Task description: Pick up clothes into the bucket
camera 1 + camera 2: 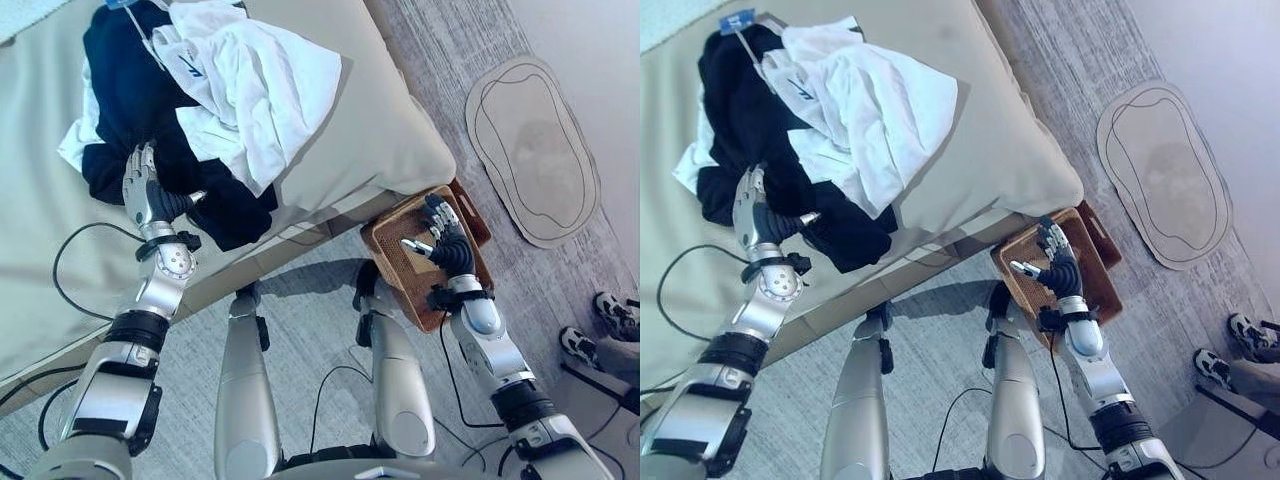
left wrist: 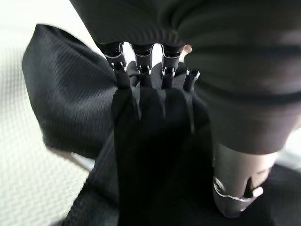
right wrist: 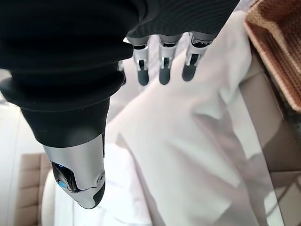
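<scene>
A dark navy garment (image 1: 135,90) and a white garment (image 1: 260,90) lie heaped together on the beige bed (image 1: 390,130). My left hand (image 1: 142,195) moves just above the near part of the dark garment, fingers straight and thumb spread; up close, its fingers (image 2: 141,75) reach out over the black cloth (image 2: 66,108). A brown woven basket (image 1: 395,260) stands on the floor by the bed's corner. Above it my right hand (image 1: 448,245) hovers open and holds nothing; its straight fingers (image 3: 162,66) show over the bed cover, with the basket (image 3: 277,52) to one side.
An oval beige mat (image 1: 535,150) lies on the grey carpet to the right of the bed. A person's shoes (image 1: 610,310) stand at the lower right. The basket sits tight against the bed's corner.
</scene>
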Robot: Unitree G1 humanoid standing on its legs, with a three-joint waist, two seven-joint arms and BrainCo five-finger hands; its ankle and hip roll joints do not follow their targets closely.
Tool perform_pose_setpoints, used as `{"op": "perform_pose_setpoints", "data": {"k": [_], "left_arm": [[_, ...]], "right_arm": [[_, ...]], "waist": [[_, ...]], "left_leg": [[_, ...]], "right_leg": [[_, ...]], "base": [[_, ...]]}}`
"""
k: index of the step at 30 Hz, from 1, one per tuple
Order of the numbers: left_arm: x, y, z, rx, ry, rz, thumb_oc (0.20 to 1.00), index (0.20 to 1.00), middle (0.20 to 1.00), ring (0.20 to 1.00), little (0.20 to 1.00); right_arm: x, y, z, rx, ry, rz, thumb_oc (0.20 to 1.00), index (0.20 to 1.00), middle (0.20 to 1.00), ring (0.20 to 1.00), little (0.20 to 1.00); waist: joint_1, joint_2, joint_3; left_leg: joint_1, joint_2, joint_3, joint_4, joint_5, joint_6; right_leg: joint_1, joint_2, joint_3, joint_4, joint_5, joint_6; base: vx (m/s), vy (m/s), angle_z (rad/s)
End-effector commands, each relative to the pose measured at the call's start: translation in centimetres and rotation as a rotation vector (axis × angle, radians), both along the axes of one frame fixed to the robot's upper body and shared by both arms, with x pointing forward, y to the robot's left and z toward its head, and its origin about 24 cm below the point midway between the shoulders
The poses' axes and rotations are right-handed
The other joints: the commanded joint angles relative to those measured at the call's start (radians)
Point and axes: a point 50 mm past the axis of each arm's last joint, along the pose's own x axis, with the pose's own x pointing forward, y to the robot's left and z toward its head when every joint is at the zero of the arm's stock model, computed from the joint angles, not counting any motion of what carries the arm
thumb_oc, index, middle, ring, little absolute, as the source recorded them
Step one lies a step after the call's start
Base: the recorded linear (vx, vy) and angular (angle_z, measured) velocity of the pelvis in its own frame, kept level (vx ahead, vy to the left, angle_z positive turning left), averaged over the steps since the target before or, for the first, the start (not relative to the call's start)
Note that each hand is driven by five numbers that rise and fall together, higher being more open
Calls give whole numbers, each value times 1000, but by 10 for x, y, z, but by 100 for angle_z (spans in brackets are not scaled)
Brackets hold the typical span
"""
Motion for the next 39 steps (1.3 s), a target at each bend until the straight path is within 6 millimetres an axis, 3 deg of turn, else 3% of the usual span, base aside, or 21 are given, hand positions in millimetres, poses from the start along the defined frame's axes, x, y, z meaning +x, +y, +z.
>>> {"op": "perform_pose_setpoints", "data": {"k": [1, 3, 4, 15, 21, 26, 34, 39], "left_arm": [[0, 15, 6, 69, 14, 50, 918, 918, 918, 918, 918], [0, 17, 4, 69, 28, 55, 586, 586, 586, 586, 586], [1, 17, 4, 63, 33, 51, 200, 200, 200, 200, 200], [-8, 11, -21, 3, 88, 0, 200, 200, 200, 200, 200], [-25, -2, -45, -52, 99, -69, 200, 200, 200, 200, 200], [-48, -11, -52, 8, 94, -162, 200, 200, 200, 200, 200], [-75, -12, -36, -59, -12, -252, 200, 200, 200, 200, 200], [-87, -11, -11, -70, -125, -310, 200, 200, 200, 200, 200]], "right_arm": [[-11, -2, 16, 43, -109, 20, 1000, 1000, 1000, 1000, 1000], [-12, -2, 16, 41, -110, 29, 1000, 1000, 1000, 1000, 1000], [-12, -1, 16, 40, -110, 35, 1000, 1000, 1000, 1000, 1000], [-16, -5, 9, 33, -88, 28, 1000, 1000, 1000, 1000, 1000], [-17, -9, 0, 31, -51, -1, 1000, 1000, 1000, 1000, 1000], [-18, -16, -8, 7, -15, -38, 1000, 1000, 1000, 1000, 1000], [-23, -24, -24, -28, 59, -73, 1000, 1000, 1000, 1000, 1000], [-21, -22, -27, -62, 79, -54, 1000, 1000, 1000, 1000, 1000]], "waist": [[-19, -29, -81], [-23, -29, -86], [-25, -28, -91], [-20, -16, -119], [14, -7, -132], [65, 13, -151], [110, 35, -210], [135, 50, -271]], "left_leg": [[-22, -14, 40, 128, -128, 49], [-24, -15, 38, 129, -129, 49], [-24, -15, 39, 126, -129, 50], [20, -20, 41, 84, -123, 50], [118, -20, 46, 35, -118, 48], [264, -30, 48, -63, -98, 42], [429, -47, 41, -218, -41, 33], [519, -49, 46, -295, -17, 25]], "right_leg": [[-40, -14, 13, 1, 47, 22], [-40, -14, 14, -2, 48, 22], [-42, -14, 14, -4, 48, 22], [-6, -11, 3, -33, 53, 26], [90, -16, -12, -67, 58, 32], [230, -26, -34, -136, 68, 38], [393, -32, -85, -238, 92, 46], [476, -13, -110, -293, 99, 46]], "base": [[0, 0, 0], [0, 0, 0], [0, 0, 0], [6, 0, -1], [47, -13, 1], [78, -9, 2], [63, -22, 14], [44, -33, 7]]}}
